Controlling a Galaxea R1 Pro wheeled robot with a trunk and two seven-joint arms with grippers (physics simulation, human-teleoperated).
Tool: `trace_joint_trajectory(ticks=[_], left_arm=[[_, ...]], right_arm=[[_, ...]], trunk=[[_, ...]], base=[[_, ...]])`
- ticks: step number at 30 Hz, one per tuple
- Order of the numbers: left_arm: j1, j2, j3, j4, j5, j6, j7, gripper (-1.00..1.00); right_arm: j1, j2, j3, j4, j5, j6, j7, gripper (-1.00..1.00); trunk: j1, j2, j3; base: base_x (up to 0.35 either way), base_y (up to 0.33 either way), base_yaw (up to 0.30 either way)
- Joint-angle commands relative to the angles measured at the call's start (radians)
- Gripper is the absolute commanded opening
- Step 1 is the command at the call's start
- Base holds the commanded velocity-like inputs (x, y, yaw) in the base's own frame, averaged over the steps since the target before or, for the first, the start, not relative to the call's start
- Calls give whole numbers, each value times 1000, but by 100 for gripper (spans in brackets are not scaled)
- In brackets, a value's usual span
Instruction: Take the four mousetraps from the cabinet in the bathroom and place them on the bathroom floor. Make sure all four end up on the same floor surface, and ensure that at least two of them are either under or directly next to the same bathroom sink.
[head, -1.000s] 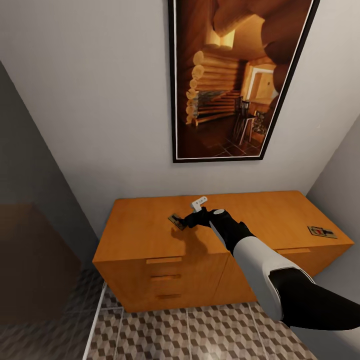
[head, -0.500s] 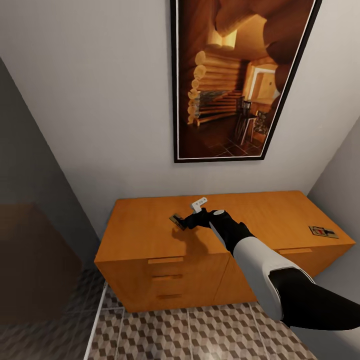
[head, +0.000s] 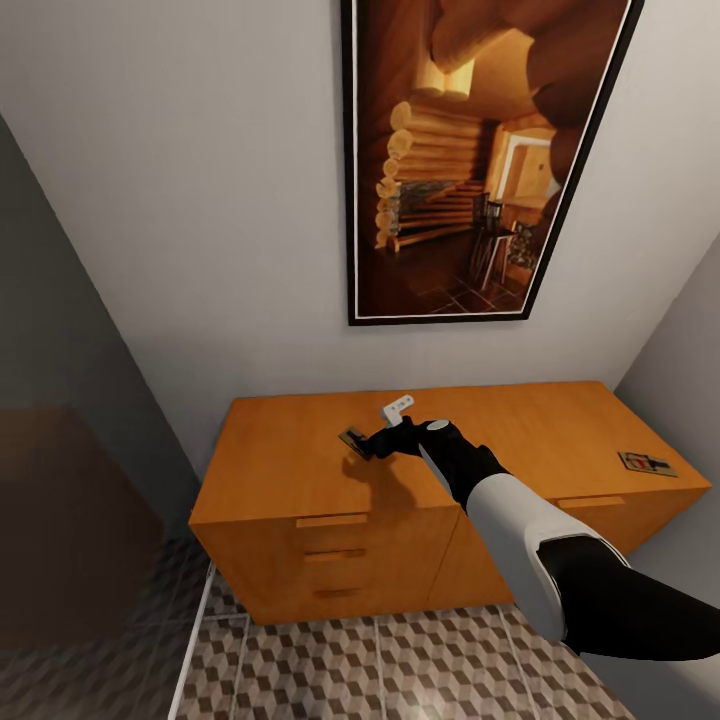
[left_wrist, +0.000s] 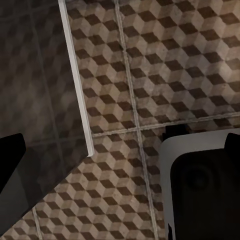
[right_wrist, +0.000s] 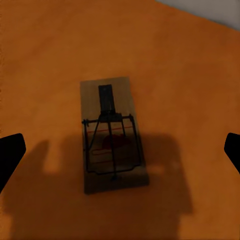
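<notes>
The right gripper (head: 372, 441) is hovering over the top of the cabinet (head: 290, 465), near the middle of it. A mousetrap (right_wrist: 112, 134) is lying flat on the orange-tan wood just under the gripper. In the right wrist view the two dark fingertips (right_wrist: 10, 157) are standing wide apart at the two sides of the trap and are not touching it, so the claw is released. The trap is lying between them, and the gripper's shadow is falling on it.

A second mousetrap (head: 645, 463) is lying near the right end of the cabinet top, well apart from the gripper.

In the left wrist view the bathroom floor (left_wrist: 165, 75) with its cube pattern is showing, with a thin white strip (left_wrist: 76, 80) running across it. The state of the left claw I cannot tell.

A big framed picture (head: 470, 155) of a log room is hanging on the wall above the cabinet.
</notes>
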Motion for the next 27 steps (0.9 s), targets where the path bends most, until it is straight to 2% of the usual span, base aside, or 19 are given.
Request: trace_joint_trajectory(ticks=[1,27], left_arm=[[-1,-1,-9,4,7,-6,1,100],[-1,-1,-9,4,7,-5,1,100]], right_arm=[[0,0,0,-2,8,4,4,100],[0,0,0,9,9,4,4,100]], trunk=[[1,-2,-2],[1,-2,-35]], base=[[0,0,0],[0,0,0]])
